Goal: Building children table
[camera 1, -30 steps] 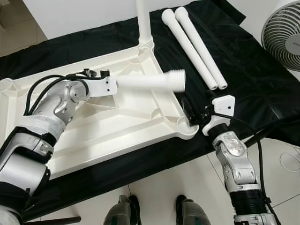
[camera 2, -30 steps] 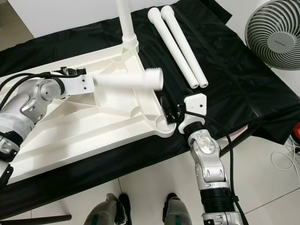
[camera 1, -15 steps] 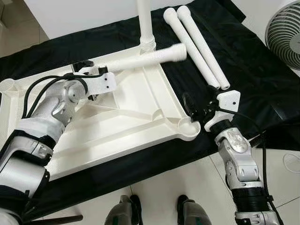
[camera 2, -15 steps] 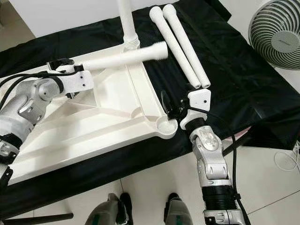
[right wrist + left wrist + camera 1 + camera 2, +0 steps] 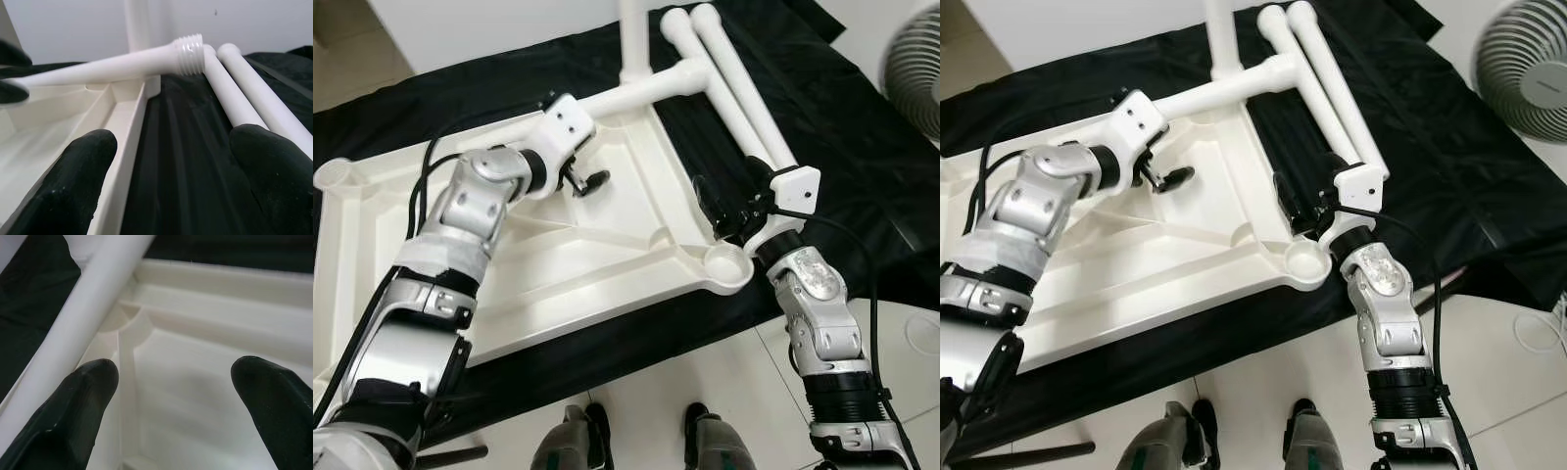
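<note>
The white tabletop (image 5: 607, 294) lies upside down on a black cloth (image 5: 842, 147). One white leg (image 5: 634, 29) stands screwed into its far corner. A loose leg (image 5: 646, 88) with a threaded end rests across the far rim. My left gripper (image 5: 585, 181) hangs open over the tabletop's inside, beside that leg (image 5: 83, 318), with nothing between its fingers. My right gripper (image 5: 720, 206) is open and empty at the tabletop's right edge, just beyond the near right corner socket (image 5: 726, 262). Two more legs (image 5: 744, 108) lie side by side on the cloth.
A floor fan (image 5: 1528, 69) stands at the far right. The cloth's near edge ends on pale tiled floor, where my feet (image 5: 573, 441) stand. A cable (image 5: 920, 338) lies on the tiles at the right.
My left arm carried the loose leg to the far rim, set it down and opened off it. The right gripper has stayed at the right edge. The camera has shifted slightly.
</note>
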Motion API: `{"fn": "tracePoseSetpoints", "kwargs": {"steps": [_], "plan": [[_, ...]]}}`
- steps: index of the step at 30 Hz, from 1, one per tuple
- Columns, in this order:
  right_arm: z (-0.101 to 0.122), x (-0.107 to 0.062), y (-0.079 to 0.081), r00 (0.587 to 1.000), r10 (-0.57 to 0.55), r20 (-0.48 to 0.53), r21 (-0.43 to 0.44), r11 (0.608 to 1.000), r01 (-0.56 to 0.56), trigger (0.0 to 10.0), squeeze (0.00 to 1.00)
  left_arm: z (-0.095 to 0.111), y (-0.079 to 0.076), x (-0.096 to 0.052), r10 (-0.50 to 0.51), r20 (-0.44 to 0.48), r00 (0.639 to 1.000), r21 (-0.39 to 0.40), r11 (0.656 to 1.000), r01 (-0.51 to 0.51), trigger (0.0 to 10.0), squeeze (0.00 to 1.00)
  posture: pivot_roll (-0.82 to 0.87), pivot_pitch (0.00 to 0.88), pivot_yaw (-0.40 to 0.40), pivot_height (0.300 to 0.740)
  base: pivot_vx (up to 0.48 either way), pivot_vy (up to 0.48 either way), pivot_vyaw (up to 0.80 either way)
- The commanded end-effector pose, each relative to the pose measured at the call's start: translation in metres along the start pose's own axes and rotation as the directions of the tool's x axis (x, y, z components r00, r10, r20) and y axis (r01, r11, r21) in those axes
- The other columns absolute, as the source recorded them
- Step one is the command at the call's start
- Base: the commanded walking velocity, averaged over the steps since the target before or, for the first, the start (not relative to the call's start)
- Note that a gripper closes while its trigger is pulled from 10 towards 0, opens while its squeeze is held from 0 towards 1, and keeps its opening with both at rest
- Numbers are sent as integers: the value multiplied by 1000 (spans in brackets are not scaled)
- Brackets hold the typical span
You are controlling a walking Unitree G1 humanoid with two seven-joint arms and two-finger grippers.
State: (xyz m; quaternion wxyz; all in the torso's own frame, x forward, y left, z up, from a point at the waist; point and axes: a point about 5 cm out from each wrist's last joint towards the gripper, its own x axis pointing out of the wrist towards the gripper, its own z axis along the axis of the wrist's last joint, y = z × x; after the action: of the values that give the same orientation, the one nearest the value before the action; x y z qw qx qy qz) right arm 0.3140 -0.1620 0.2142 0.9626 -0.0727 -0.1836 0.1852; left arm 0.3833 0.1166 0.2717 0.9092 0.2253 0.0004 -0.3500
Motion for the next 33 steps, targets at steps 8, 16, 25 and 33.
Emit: {"fn": "tracePoseSetpoints", "kwargs": {"steps": [8,16,25,33], "plan": [[0,3,5,999,31,12,9,999,-32,10000,0,7,7,4,44,68,997,-143,989,-34,10000,0,-103,213,129,740,0,0,0],[9,2,18,996,64,65,79,994,-69,10000,0,4,9,20,116,78,990,-209,973,-97,10000,0,-109,242,132,740,0,0,0],[18,-7,26,994,14,108,186,982,-34,10000,0,2,15,24,177,74,981,-253,955,-154,10000,0,-117,257,122,740,0,0,0],[33,-7,38,988,45,147,240,967,-80,10000,0,21,22,30,185,123,975,-204,966,-158,10000,0,-126,267,116,740,0,0,0]]}}
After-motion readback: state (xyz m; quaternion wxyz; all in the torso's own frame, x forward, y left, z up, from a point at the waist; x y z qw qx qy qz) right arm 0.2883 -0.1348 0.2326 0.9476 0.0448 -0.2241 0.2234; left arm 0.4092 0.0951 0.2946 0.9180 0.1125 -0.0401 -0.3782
